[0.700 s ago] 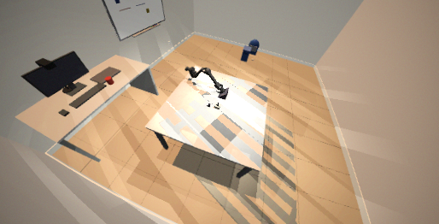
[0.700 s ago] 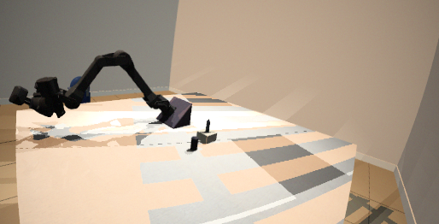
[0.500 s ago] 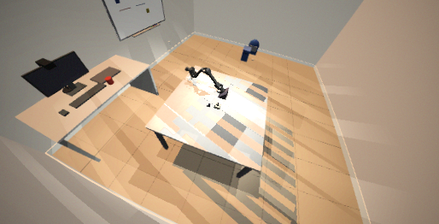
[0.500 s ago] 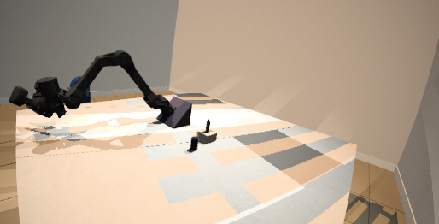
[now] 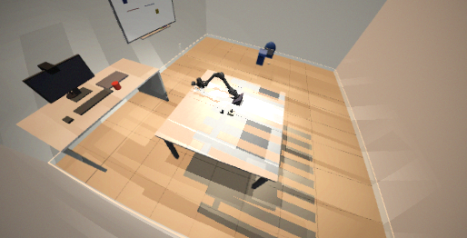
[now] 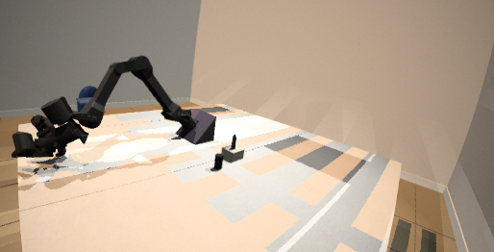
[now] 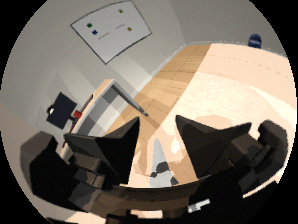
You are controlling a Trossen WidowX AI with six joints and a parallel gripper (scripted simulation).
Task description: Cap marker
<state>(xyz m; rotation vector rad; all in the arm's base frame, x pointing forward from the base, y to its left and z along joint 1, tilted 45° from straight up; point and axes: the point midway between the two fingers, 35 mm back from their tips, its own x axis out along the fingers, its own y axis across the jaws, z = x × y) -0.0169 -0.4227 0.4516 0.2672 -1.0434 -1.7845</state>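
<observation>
Taking the holder block (image 6: 233, 154) as the landmark and working from the exterior camera outward: the cap (image 6: 218, 161), a short dark cylinder, stands upright on the table (image 6: 144, 204) just in front and to the left of the block, apart from it. The marker (image 6: 234, 141) stands upright in the block, uncapped. No brand or lettering can be read on cap, marker or block.

Behind and left of the block, the gripper (image 6: 189, 134) hangs low over the table, well short of the cap. In the wrist view its two dark fingers stand partly apart with only table surface between them, gripping nothing.

Far beyond the block, the whiteboard (image 5: 138, 4) carries small coloured squares and short lines, but no legible writing.
</observation>
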